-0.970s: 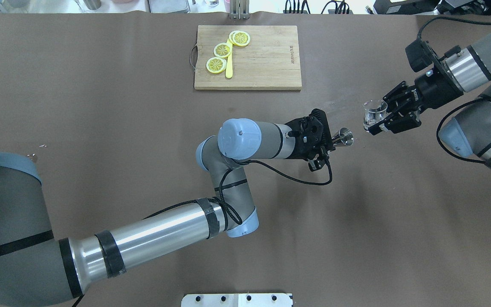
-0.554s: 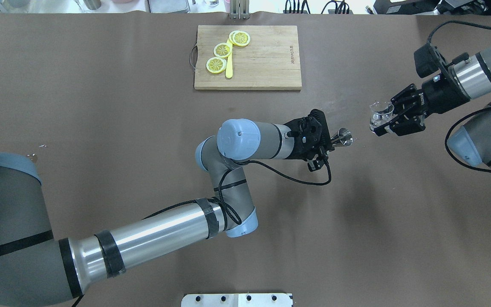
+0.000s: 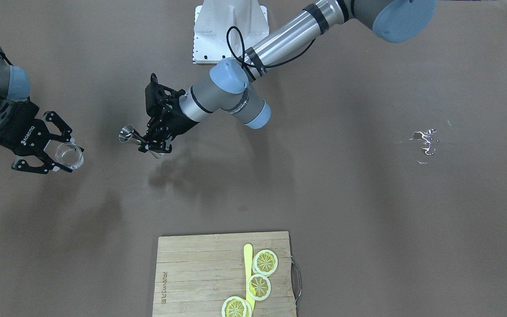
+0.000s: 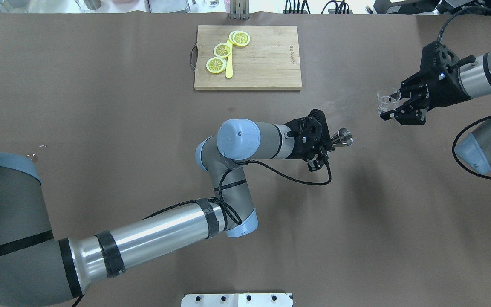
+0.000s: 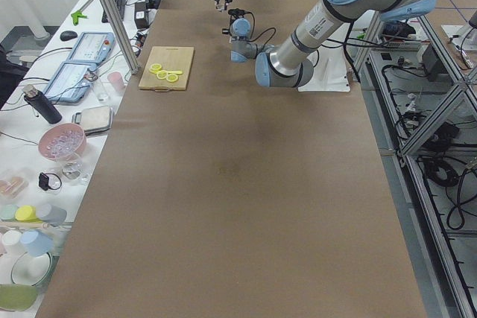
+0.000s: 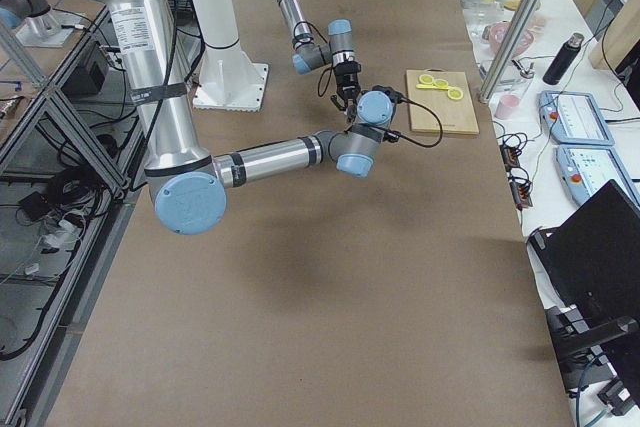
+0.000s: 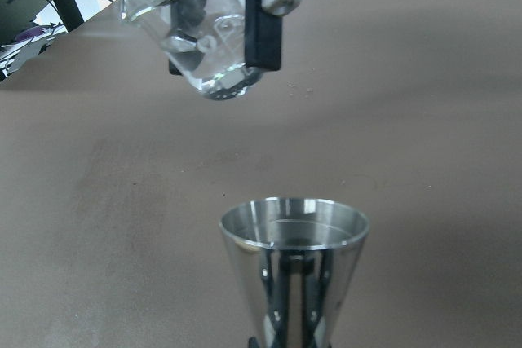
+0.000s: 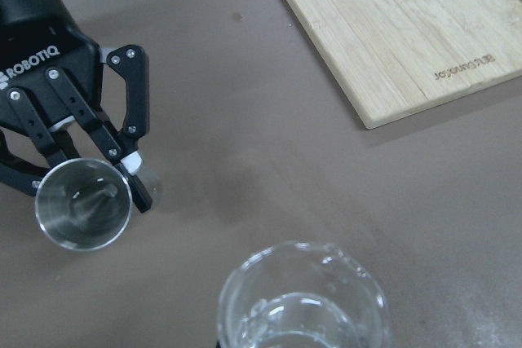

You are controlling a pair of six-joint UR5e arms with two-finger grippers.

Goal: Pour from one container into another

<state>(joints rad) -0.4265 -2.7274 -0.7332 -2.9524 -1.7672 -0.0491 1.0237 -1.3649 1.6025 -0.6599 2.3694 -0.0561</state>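
My left gripper is shut on a steel jigger, holding it tilted above the table; the jigger fills the bottom of the left wrist view with a little liquid in it. My right gripper is shut on a small clear glass beaker, up and to the right of the jigger and apart from it. In the left wrist view the beaker hangs tilted above and beyond the jigger. From the front view the beaker is left of the jigger.
A wooden cutting board with lemon slices and a yellow knife lies at the table's far side. Small wet spots mark the brown table cover. The robot's white base plate sits behind the left arm.
The right gripper has carried the beaker away from the jigger, to the right and toward the table's far side. The left arm and jigger have stayed put.
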